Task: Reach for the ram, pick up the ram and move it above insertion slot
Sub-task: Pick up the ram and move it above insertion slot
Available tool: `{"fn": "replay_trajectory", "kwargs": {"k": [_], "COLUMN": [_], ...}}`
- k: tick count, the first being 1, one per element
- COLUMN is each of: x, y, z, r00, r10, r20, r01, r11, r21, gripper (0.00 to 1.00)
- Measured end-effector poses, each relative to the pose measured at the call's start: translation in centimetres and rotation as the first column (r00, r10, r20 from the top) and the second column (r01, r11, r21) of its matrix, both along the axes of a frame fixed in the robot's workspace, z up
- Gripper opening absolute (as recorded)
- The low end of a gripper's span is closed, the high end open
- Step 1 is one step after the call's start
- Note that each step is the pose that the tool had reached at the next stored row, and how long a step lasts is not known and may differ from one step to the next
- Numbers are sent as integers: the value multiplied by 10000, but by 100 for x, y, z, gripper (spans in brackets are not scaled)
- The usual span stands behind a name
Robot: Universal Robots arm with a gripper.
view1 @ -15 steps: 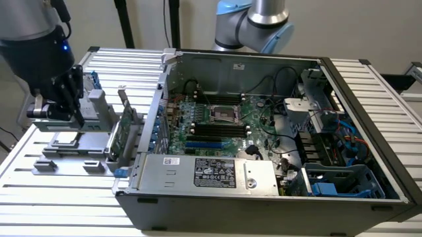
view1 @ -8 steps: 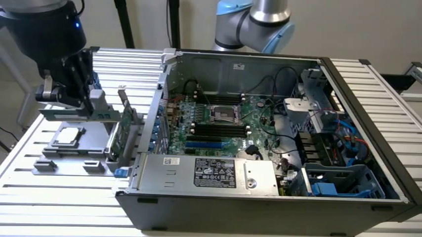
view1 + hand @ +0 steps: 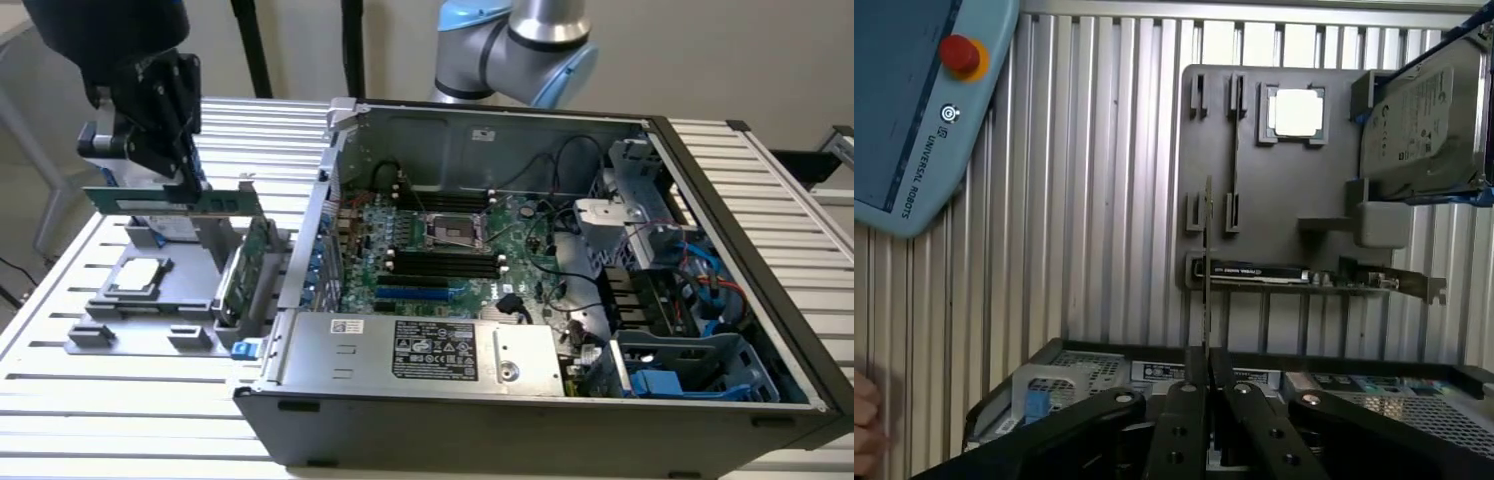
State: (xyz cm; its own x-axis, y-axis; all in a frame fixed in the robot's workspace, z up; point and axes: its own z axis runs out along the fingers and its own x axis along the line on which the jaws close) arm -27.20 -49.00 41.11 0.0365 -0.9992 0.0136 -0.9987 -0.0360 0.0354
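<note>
Exterior view: my gripper (image 3: 187,178) hangs above the grey parts holder (image 3: 154,300) at the exterior view's left, fingers clamped on the ram (image 3: 171,200), a thin green stick held level and lifted clear of the holder. An open computer case (image 3: 534,270) sits beside it, motherboard (image 3: 441,250) exposed (dark memory slots run across its middle). Wrist view: the ram (image 3: 1208,260) appears edge-on between my black fingers (image 3: 1182,420), above the holder's processor (image 3: 1295,112), hard drive (image 3: 1424,115) and expansion card (image 3: 1304,275).
</note>
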Motion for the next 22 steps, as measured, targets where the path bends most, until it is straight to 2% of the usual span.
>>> {"fn": "replay_trajectory", "kwargs": {"k": [4,13,22], "x": [142,535,945], "y": [5,30,86], "z": [70,75,72], "r00": [10000,10000,10000], "r10": [1,1,1], "r20": [-6,-7,-13], "r01": [-1,0,0], "r11": [10000,9998,9997], "r21": [44,194,227], "gripper": [13,13,13]}}
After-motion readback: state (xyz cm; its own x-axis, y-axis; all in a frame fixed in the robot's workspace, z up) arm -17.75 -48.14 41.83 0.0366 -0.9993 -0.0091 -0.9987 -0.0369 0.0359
